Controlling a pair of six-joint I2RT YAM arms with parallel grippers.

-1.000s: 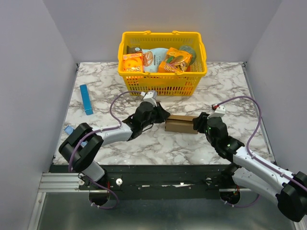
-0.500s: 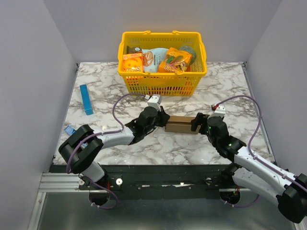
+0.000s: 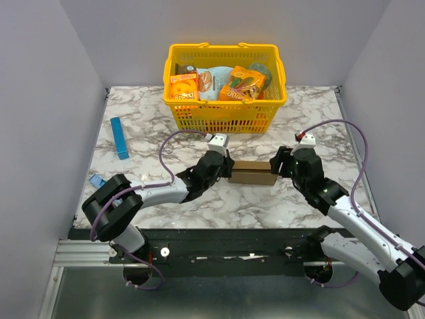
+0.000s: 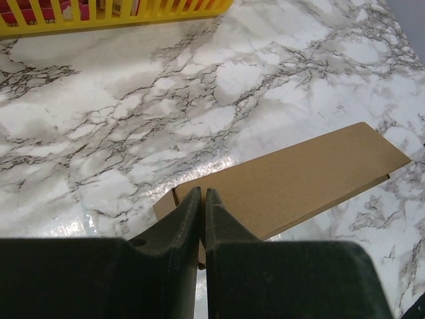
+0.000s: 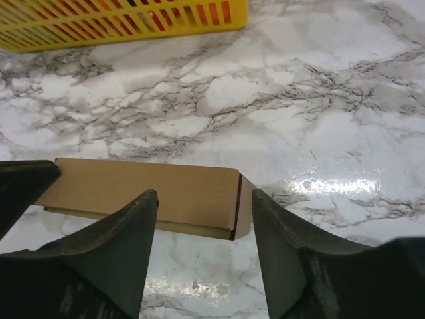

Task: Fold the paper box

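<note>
Mostly folded, I judge: paper box lies as a carton on marble table; right end flap seems untucked. The left gripper is pinched together at its left end. The right gripper is spread, straddling the other.

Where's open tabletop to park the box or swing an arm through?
Bare marble: right of the yellow basket, between basket and blue box, and the near strip in front of the paper box. Crowded at centre, where the left gripper and right gripper bracket the box.

Overhead, 2 wrist close-ups, paper box shared
</note>
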